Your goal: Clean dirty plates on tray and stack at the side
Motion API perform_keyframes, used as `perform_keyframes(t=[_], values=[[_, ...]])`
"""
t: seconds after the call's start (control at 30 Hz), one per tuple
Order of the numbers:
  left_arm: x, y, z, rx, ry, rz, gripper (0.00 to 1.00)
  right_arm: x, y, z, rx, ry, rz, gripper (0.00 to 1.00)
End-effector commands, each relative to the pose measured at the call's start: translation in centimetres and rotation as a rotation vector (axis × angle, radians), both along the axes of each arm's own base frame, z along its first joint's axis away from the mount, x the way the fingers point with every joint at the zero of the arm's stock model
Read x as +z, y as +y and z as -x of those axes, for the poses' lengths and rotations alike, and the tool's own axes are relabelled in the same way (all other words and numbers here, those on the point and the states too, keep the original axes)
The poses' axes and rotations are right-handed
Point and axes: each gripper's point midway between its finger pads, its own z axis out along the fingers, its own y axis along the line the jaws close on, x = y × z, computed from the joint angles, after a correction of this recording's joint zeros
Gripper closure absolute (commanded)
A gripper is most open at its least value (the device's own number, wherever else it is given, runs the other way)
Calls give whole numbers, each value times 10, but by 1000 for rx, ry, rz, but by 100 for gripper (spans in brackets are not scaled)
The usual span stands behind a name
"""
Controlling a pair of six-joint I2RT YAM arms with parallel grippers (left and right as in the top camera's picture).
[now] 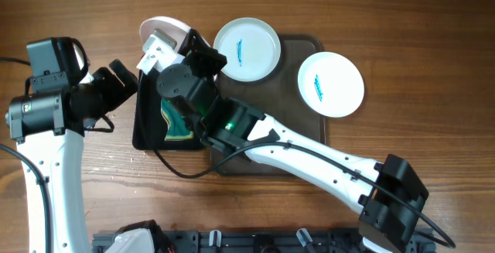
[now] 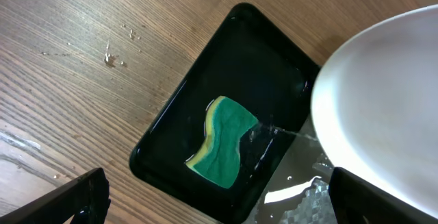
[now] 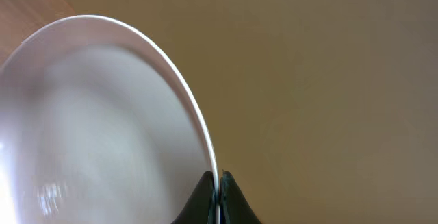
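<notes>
Plate (image 3: 102, 128) rim pinched by right hand (image 3: 217, 186); left hand (image 2: 226, 200) wide; droplets on wood table (image 2: 68, 101).

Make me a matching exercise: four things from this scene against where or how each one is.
1. sponge
2. lifted plate
3. rightmost plate
4. left gripper

A. on the brown tray
B. open, holding nothing
C. in the black tray
D. pinched at its rim by the right gripper

Pairs: 1-C, 2-D, 3-A, 4-B
</notes>
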Motion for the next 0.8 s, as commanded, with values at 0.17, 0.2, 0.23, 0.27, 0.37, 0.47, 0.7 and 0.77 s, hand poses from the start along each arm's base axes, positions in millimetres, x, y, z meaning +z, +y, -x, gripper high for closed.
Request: perform_keyframes(t=[0.17,0.2,0.23,0.27,0.37,0.47,0.7,0.77], values=[[7,0,-1,-5,-21,3,0,16,-4,0,-45,-51,18,96],[7,0,-1,-5,-21,3,0,16,-4,0,-45,-52,17,96],[7,0,-1,-5,-21,3,0,17,-4,0,-45,-53,15,96],[7,0,-1,-5,-21,3,0,17,-4,0,-45,-54,13,96],[7,0,-1,-5,-21,3,0,17,-4,0,-45,-54,11,96],[7,0,-1,-5,-21,3,0,17,-4,0,-45,-54,11,96],[7,0,-1,-5,-21,3,0,16,-3,0,-50,-42,-55,96],[7,0,-1,-5,-21,3,0,11,-6,-1,-53,-37,-5,96]])
